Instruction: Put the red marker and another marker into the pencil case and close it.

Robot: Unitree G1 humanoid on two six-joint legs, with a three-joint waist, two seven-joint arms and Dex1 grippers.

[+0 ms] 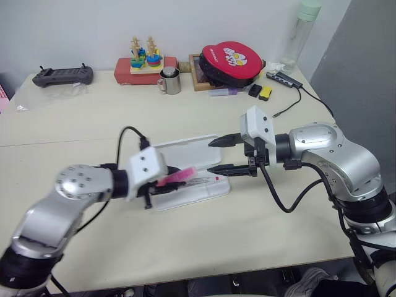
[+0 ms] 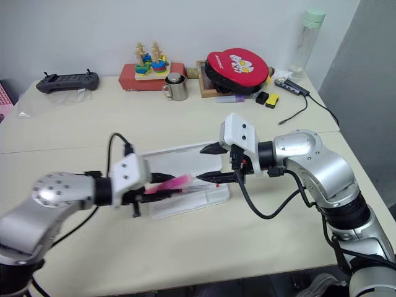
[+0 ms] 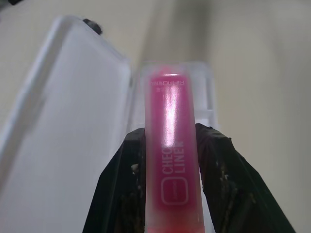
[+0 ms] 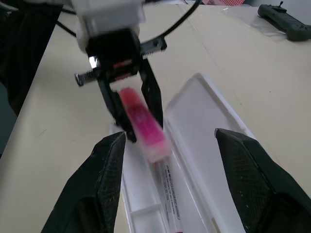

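Note:
The pencil case (image 1: 185, 148) lies open in the middle of the table, its lid laid back on the far side. The red marker (image 4: 170, 194) rests lengthwise in its tray. My left gripper (image 1: 166, 185) is shut on the other marker, a pink highlighter (image 3: 170, 145), which hangs just above the near left part of the tray and points toward the case's right end. My right gripper (image 1: 210, 156) hovers open over the right end of the case, pointing left at the highlighter (image 4: 143, 121), with nothing between its fingers.
Along the back edge stand a black controller (image 1: 62, 75), a wooden stacking toy (image 1: 145, 55), a metal mug (image 1: 170, 80), a red round pouch (image 1: 232, 60), a purple marker (image 1: 223, 91) and a bottle (image 1: 303, 31). A cable (image 1: 291, 105) trails at the right.

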